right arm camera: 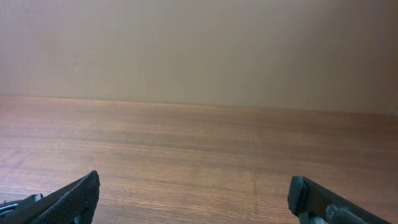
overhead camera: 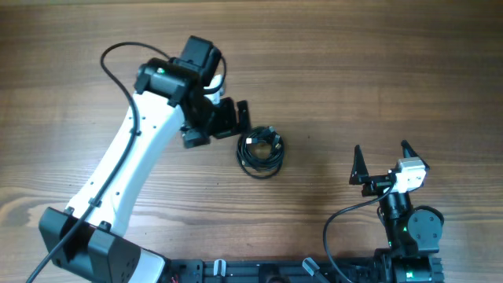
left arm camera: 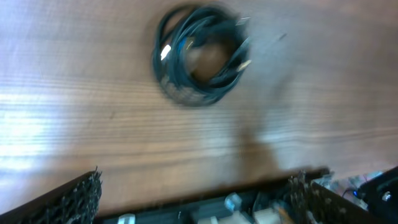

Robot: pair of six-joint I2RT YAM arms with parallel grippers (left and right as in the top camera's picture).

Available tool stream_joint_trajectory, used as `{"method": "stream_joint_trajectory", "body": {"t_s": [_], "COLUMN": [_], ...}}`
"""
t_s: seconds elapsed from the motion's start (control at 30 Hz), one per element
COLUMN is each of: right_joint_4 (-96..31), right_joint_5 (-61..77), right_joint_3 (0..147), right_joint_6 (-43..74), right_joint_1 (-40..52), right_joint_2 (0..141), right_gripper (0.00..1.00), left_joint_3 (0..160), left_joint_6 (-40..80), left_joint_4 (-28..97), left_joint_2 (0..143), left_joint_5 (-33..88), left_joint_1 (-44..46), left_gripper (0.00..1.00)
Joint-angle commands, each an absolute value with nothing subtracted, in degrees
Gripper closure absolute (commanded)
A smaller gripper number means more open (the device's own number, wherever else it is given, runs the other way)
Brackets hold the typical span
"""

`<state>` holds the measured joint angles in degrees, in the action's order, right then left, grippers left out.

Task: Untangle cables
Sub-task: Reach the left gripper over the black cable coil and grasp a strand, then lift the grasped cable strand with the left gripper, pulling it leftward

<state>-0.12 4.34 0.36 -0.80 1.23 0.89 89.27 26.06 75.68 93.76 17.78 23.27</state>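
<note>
The cables lay as one tight coil on the wooden table, just beside the left gripper, whose jaws stood spread wide and empty. The right gripper was also released, well apart from the coil. I judged the risk plain: one grab at the whole bundle, with nothing pinning it, could lift it as a lump or cinch the loops tighter.

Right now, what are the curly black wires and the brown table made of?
The thin black coiled cables look plastic- or rubber-coated: faintly shiny, bent in soft loops. The brown table looks like wood or wood-look laminate: streaky grain lines, smooth surface.
</note>
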Motion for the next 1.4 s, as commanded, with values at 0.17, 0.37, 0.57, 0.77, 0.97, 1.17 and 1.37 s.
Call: {"method": "stream_joint_trajectory", "body": {"t_s": [0.17, 0.37, 0.57, 0.77, 0.97, 1.17, 1.37], "right_joint_4": [0.1, 0.1, 0.1, 0.1, 0.1, 0.1, 0.1], "right_joint_5": [3.4, 3.4, 3.4, 3.4, 3.4, 3.4, 3.4], "right_joint_3": [0.3, 0.3, 0.3, 0.3, 0.3, 0.3, 0.3], "right_joint_6": [-1.5, -1.4, -1.4, -1.5, -1.4, -1.4, -1.4], "right_joint_1": [1.4, 1.4, 1.4, 1.4, 1.4, 1.4, 1.4], "right_joint_2": [0.5, 0.5, 0.5, 0.5, 0.5, 0.5, 0.5], "right_gripper": [0.0, 0.0, 0.0, 0.0, 0.0, 0.0, 0.0], "left_joint_3": [79.9, 79.2, 73.5, 68.2, 68.1, 68.1, 71.7], "left_joint_6": [33.9, 33.8, 33.9, 34.0, 36.4, 38.4, 37.8], "left_joint_4": [66.3, 62.3, 55.9, 48.5, 46.3, 45.8, 49.3], "left_joint_2": [100.0, 105.3, 106.1, 106.1, 106.4, 109.6, 108.5], "left_joint_5": [9.1, 9.4, 9.6, 13.7, 13.4, 11.1, 11.1], "left_joint_1": [29.1, 29.5, 30.2, 30.2, 31.3, 32.0, 31.9], "left_gripper": [0.0, 0.2, 0.44, 0.47, 0.55, 0.58, 0.73]}}
